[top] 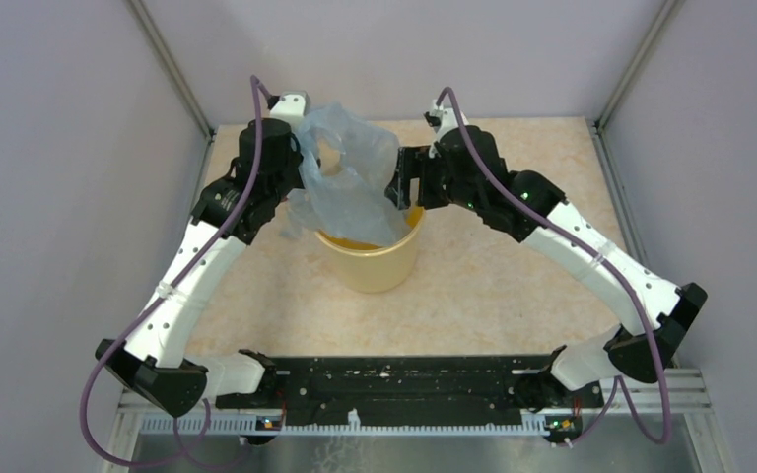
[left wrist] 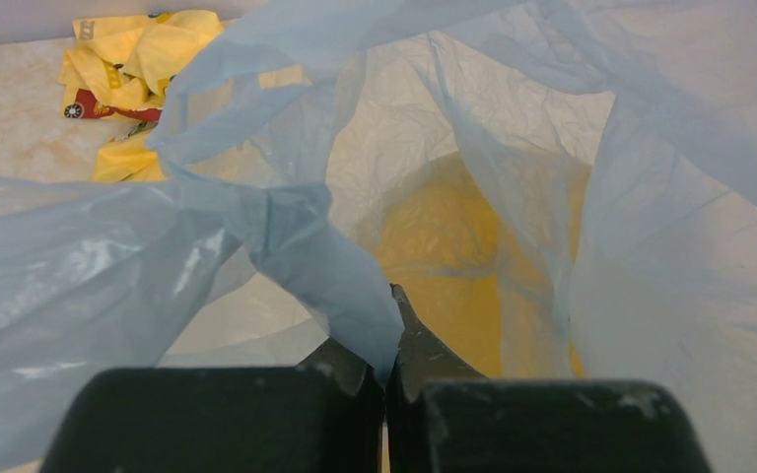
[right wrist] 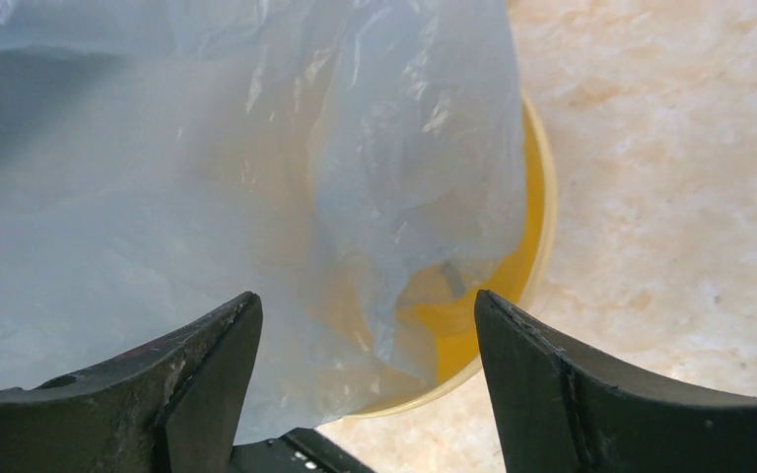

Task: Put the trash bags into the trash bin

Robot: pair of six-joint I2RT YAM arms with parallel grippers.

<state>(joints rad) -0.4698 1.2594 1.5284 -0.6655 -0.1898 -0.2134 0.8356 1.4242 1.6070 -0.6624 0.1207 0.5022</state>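
Trash bag (top: 350, 172) hung above and partly inside trash bin (top: 375, 266) on table (top: 513, 286); lower folds down in the mouth, upper film bunched toward left arm (top: 197, 256). Left gripper (left wrist: 391, 340) pressed together on a twisted fold of film. Right gripper (right wrist: 365, 301) spread wide, nothing between its fingers, poised just over the bin's rim. Judged very light, limp, slippery, easily torn; likely to billow rather than drop. Best taken at a gathered edge, then pushed down past the rim. Yellow cloth (left wrist: 148, 59) lying apart.
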